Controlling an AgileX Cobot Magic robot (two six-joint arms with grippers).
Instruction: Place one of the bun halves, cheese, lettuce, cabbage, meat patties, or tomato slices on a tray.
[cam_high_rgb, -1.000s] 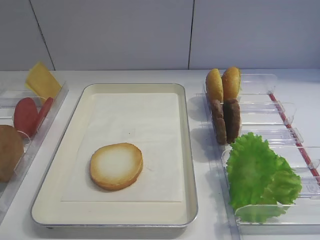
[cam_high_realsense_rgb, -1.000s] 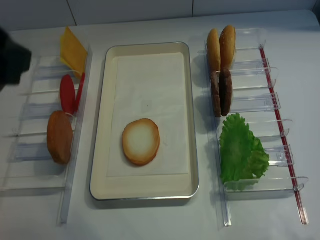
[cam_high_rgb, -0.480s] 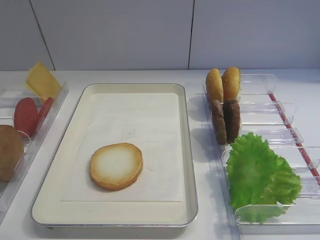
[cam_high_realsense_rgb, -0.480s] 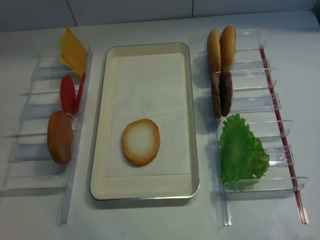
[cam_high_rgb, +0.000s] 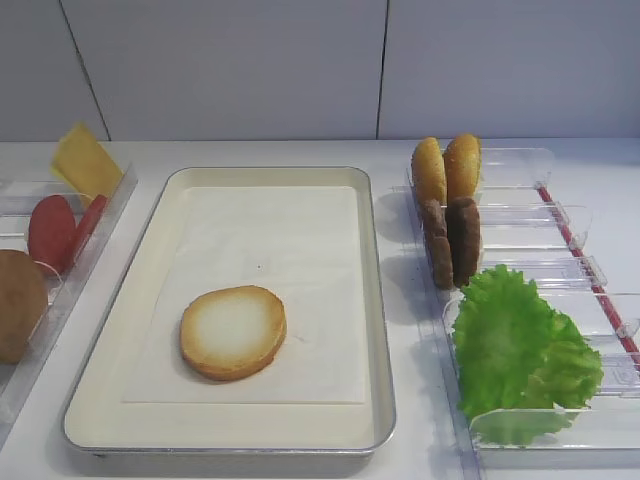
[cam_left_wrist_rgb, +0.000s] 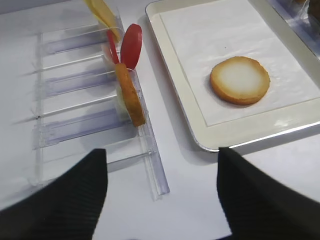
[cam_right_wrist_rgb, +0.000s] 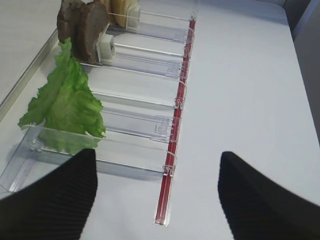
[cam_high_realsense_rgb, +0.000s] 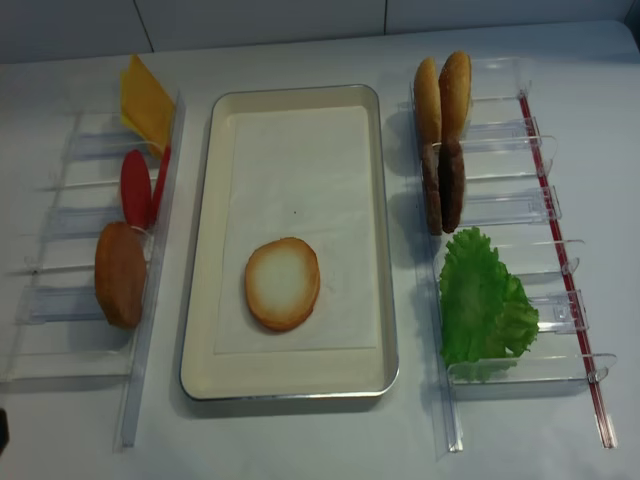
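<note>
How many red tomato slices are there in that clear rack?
2. Both tomato slices stand on edge side by side in the left rack, between the cheese and the brown bun. None seems hidden.

Evenly and brightly lit from overhead, apparently by diffuse room light. Soft, short shadows only: a faint dark band under the near rim of the tray (cam_high_rgb: 230, 445), grey patches beside the clear holders (cam_high_realsense_rgb: 500, 215). Mild glare on the tray's metal rim (cam_left_wrist_rgb: 280, 131) and on holder edges. Sharp in the first exterior high view; slightly softer and cooler in the realsense view, with washed-out whites. Noticeably blurred at the bottom of both wrist views, where the black gripper fingers (cam_right_wrist_rgb: 47, 200) sit too close for focus. Slight perspective stretch toward wrist-view edges.
</note>
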